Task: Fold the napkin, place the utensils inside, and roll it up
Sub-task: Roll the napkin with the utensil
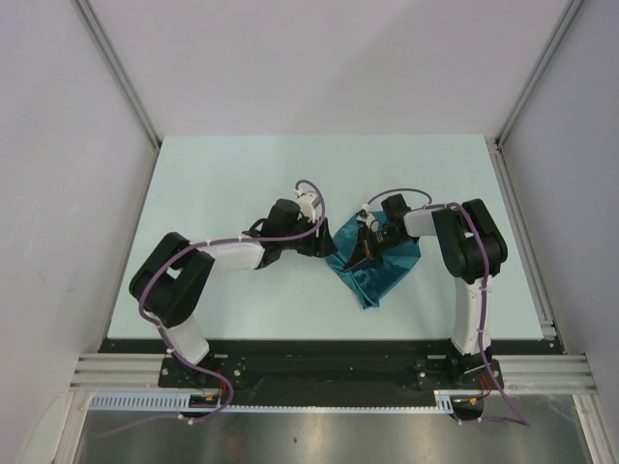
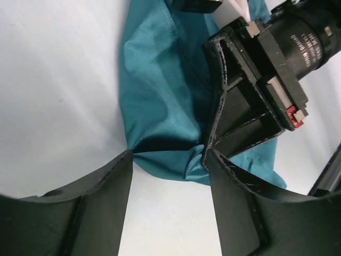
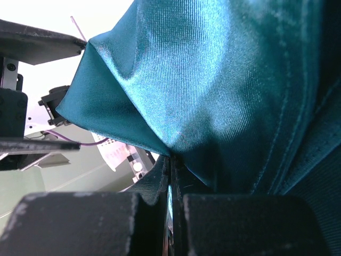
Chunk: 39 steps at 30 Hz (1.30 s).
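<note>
Napkin count: one teal napkin [image 1: 387, 273].
Napkin place: right of centre on the pale table [image 1: 242, 174], in its near half. It lies bunched and creased, not flat, with a point trailing toward the near edge.
Arm count: two, both bent inward so the wrists meet over the napkin's left part.
Left gripper [image 2: 168, 154]: the fingers are spread wide. Both tips are at the napkin's gathered left edge, and a puckered tuck of cloth lies in the gap between them. I cannot tell whether either pad touches the fabric.
Right gripper [image 3: 171, 166]: the fingers are pressed together to a thin slit with a fold of the napkin pinched in it. The shiny cloth rises from the pinch in a taut tent.
Grippers to each other: just beside one another, the right one's tip close to the left gripper's right finger [image 2: 240, 202].
Cable count: two purple cables [image 1: 290, 237], one along each arm.
</note>
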Available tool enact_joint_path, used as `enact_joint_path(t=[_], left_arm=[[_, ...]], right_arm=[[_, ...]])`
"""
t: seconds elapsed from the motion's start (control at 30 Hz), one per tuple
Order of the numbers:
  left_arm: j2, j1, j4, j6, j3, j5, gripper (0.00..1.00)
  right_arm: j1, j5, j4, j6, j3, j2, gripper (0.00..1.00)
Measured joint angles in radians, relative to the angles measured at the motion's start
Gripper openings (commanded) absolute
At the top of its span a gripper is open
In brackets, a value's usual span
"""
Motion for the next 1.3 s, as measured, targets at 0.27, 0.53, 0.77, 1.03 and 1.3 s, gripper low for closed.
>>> enact_joint_path(t=[0.27,0.53,0.77,1.03,1.3], left_arm=[[0.027,-0.006,-0.021,0.047,0.032,-0.050,0.77],[0.027,0.037,0.072,0.092,-0.001,0.050,0.88],[0.066,0.058,0.132,0.099,-0.003,0.134,0.81],[0.129,0.058,0.168,0.100,0.001,0.176,0.79],[0.180,0.058,0.183,0.100,0.040,0.154,0.65]], right_arm=[[-0.002,0.001,0.003,0.019,0.000,0.000,0.00],[-0.018,0.002,0.023,0.068,0.000,0.009,0.00],[-0.039,0.002,0.024,0.084,0.000,0.014,0.00],[-0.040,0.001,0.031,0.084,0.000,0.017,0.00],[-0.039,0.001,0.031,0.082,0.000,0.017,0.00]])
